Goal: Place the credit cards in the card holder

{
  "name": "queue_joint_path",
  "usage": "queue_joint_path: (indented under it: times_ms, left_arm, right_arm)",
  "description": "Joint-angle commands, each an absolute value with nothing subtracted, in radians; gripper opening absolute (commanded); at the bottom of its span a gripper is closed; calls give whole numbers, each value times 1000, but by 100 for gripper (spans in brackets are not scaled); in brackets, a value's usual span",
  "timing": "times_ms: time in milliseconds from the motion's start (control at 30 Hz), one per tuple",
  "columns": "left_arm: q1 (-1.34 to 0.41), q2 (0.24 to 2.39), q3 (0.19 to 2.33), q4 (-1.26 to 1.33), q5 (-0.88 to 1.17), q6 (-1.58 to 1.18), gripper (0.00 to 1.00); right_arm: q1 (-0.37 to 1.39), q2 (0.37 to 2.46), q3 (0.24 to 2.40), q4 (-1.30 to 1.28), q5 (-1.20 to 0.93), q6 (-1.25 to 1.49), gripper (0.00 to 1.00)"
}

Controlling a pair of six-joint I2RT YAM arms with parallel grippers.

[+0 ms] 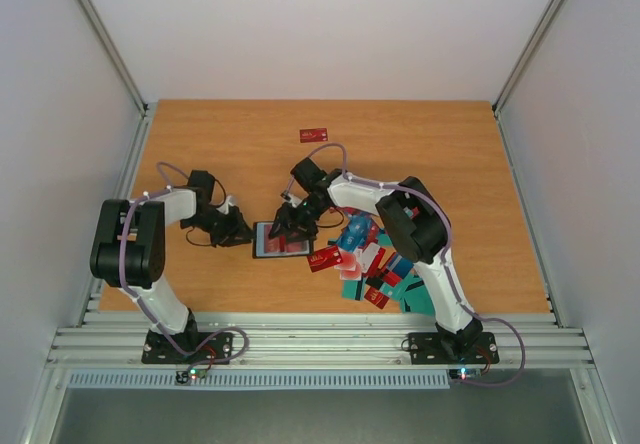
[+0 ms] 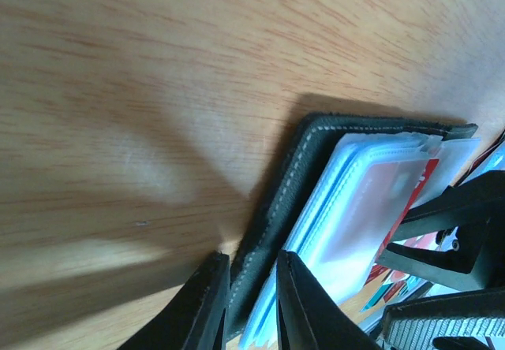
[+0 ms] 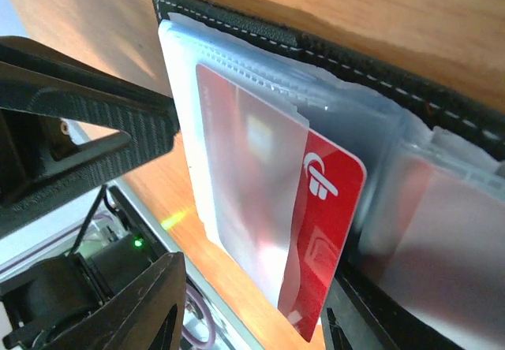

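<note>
The card holder (image 2: 272, 208) is held open on the tabletop (image 2: 118, 90) by the left pincer (image 2: 252, 299) pinching its stitched edge (a steadying hold); the right pincer (image 3: 251, 307) is spread around a red credit card (image 3: 323, 232), half-sleeved.

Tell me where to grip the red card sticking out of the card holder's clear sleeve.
Grip the red card by its exposed end with the white logo, probably coming from the sleeve's open side. The rest sits inside the clear sleeve of the card holder.
</note>
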State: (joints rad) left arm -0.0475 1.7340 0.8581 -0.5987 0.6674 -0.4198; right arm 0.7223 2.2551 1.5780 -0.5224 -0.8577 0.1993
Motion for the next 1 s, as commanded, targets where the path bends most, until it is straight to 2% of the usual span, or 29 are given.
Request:
queue_joint_path:
  times_ms: [0,467,967]
  left_arm:
    - [-61,1798,806,-582,546,-432,20]
    - [-61,1802,795,-555,573,-443,20]
    - [-61,1803,778,-532,593,-460,20]
  right_arm:
    - [736,2222,1613,-714,-760,146,48]
    - [803,2339,1874,-1011,-614,96,49]
    - [839,2491,2129,-1210,-598,81,50]
